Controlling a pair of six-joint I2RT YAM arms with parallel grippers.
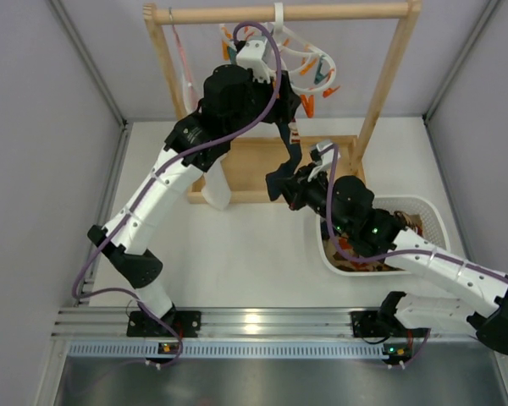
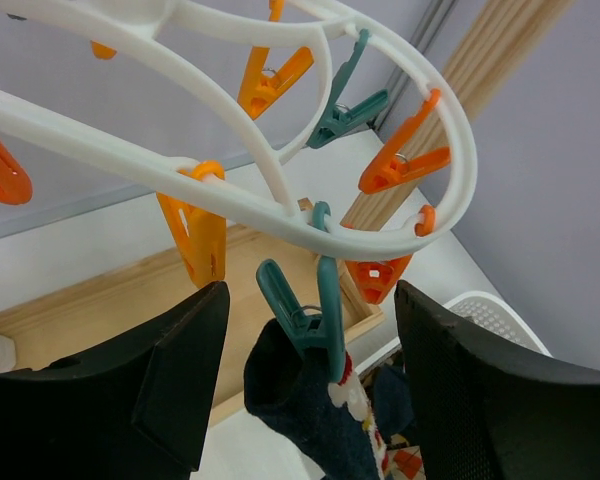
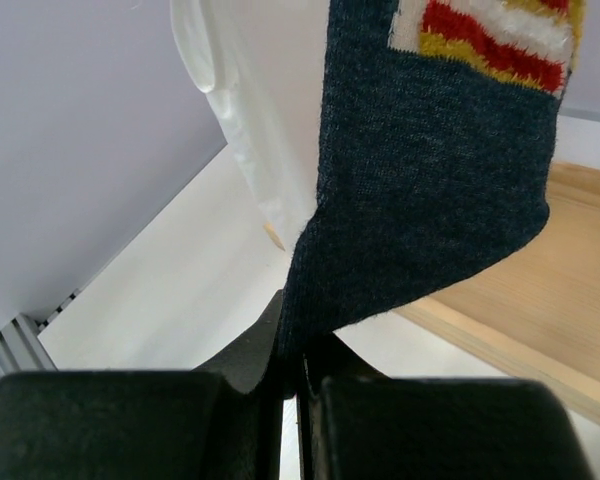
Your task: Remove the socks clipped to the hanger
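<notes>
Right gripper (image 3: pixel 295 365) has its two fingers pressed together on the lower edge of the dark navy sock (image 3: pixel 420 190). The fabric goes in between the pads and no gap is visible there. From this pinched point the sock rises tight and a little twisted, and higher up it carries a patch with red, yellow and white stripes.

The top of the sock is held by a teal clothespin (image 2: pixel 302 312) that hangs from the front of the hanger (image 2: pixel 450 130), a white plastic loop. The loop hangs from the top rail of the wooden rack (image 1: pixel 279 13).

The left gripper (image 2: pixel 312 300) is spread wide. One finger (image 2: pixel 170 380) stands at each side of the teal clothespin and the sock cuff, and neither finger appears to touch them. Several orange clothespins (image 2: pixel 202 235) and two more teal ones hang from the loop with nothing in them.

In the top view the sock stretches down from the hanger to the right gripper, above the wooden base of the rack. A white cloth (image 1: pixel 216 182) hangs at the left side of the rack. A white basket (image 1: pixel 427 211) stands on the table at the right, partly under the right arm, and some brown and orange fabric (image 1: pixel 364 264) lies in it.
</notes>
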